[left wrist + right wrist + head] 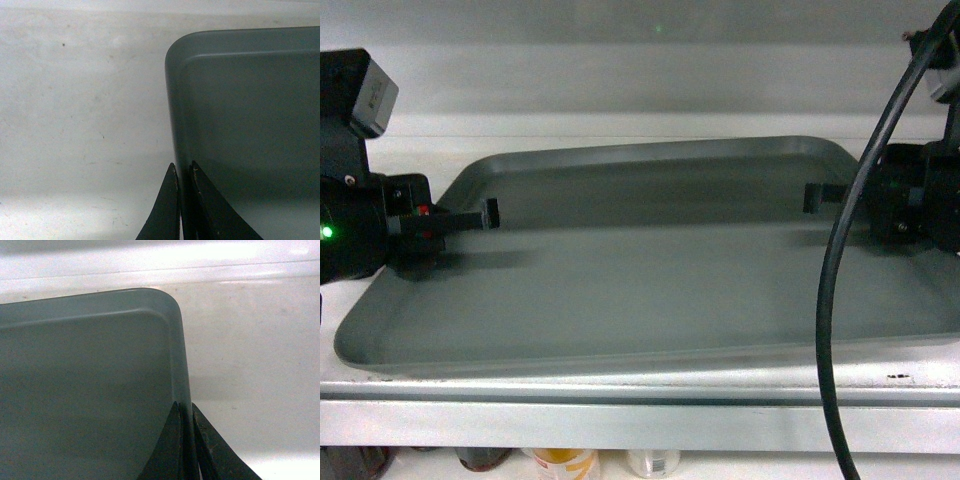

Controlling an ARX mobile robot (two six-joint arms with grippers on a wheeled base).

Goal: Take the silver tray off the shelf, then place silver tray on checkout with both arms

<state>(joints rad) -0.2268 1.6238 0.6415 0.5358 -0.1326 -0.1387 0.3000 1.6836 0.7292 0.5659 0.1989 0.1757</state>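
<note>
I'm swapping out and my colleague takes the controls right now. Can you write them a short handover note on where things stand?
Left gripper: shut on the left rim of the silver tray.
Right gripper: shut on the tray's right rim.
The tray sits above the shelf; whether it has lifted clear cannot be told.
Done: both rims gripped.
Left: draw the tray off the shelf, carry it level with both arms, set it on the checkout, which is not in view.

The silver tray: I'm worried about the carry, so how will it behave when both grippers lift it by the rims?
The silver tray looks like rigid metal, so it probably won't sag. The left gripper and right gripper pinch only its thin smooth rims, so it may slip or swing. It is wide and shallow, so uneven lifting would likely tilt it.
</note>
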